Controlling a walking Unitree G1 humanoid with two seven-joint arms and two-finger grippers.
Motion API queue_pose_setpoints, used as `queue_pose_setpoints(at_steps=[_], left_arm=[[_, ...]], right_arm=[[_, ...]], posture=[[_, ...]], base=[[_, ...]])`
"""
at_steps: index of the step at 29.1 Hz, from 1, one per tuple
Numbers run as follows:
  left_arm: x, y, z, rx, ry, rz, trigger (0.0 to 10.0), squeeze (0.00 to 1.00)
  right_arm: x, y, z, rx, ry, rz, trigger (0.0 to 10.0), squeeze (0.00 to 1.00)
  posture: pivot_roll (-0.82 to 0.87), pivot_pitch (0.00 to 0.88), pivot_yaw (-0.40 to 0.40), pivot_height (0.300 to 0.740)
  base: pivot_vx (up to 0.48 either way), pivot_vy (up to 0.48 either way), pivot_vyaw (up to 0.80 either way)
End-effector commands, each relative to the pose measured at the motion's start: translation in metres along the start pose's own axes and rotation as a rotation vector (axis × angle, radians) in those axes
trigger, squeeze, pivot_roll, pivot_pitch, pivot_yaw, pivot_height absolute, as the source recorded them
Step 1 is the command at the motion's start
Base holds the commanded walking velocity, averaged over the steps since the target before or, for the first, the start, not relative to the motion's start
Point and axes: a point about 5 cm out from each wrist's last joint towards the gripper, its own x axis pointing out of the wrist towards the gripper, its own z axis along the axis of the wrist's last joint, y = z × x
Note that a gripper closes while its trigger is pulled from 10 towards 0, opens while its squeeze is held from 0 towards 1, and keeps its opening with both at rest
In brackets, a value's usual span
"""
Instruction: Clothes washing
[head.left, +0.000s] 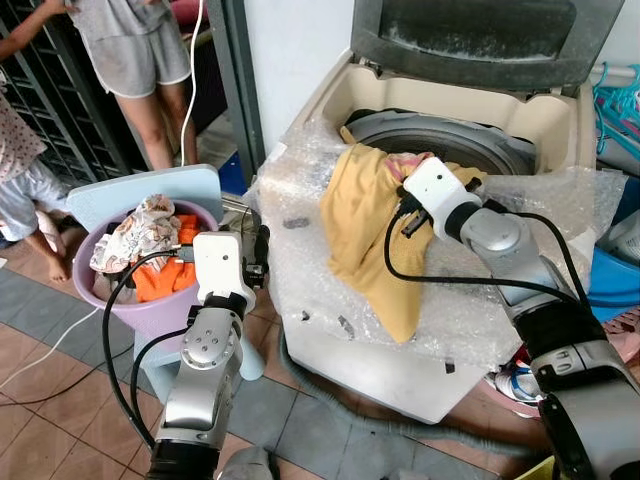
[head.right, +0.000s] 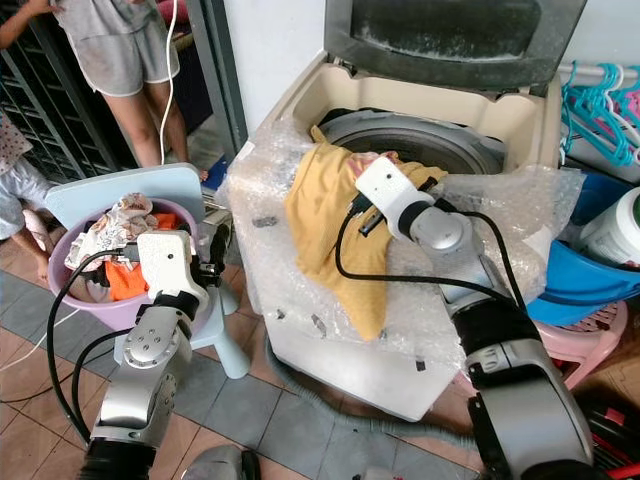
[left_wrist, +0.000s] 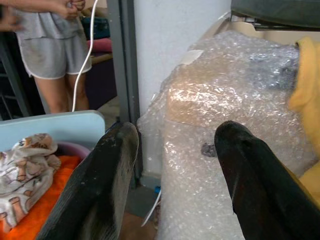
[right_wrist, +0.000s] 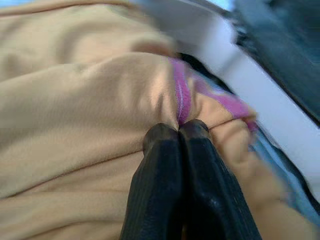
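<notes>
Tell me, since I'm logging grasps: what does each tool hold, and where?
Right tool: shut on the yellow garment, pinching a fold by its pink trim. Left tool: open, holding nothing.

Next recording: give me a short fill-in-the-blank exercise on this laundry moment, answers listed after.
1. The right gripper is shut on the ____ cloth garment.
2. That garment hangs over the top-loading washing machine's front edge, which is covered in ____ wrap.
3. The left gripper's fingers are ____.
4. The purple plastic laundry basin holds ____ clothes.

Answers: yellow; bubble; open; orange
</notes>
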Motion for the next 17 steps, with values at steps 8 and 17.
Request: queue_pose_setpoints(at_steps=[8,17], left_arm=[[0.002,-0.005,0.001,-0.007,-0.004,-0.001,10.0,0.00],[0.003,-0.004,0.001,-0.001,-0.008,0.009,10.0,0.00]], right_arm=[[-0.004,-0.077,0.054,0.105,-0.216,-0.363,0.0,0.00],[-0.024,-0.109,0.091,0.086,-0.443,-0.639,0.0,0.00]], posture=[[-0.08,0.000,0.060,0.740],[-0.09,0.000,0.059,0.740]], base=[[0.000,0.000,0.00],[0.000,0.000,0.00]])
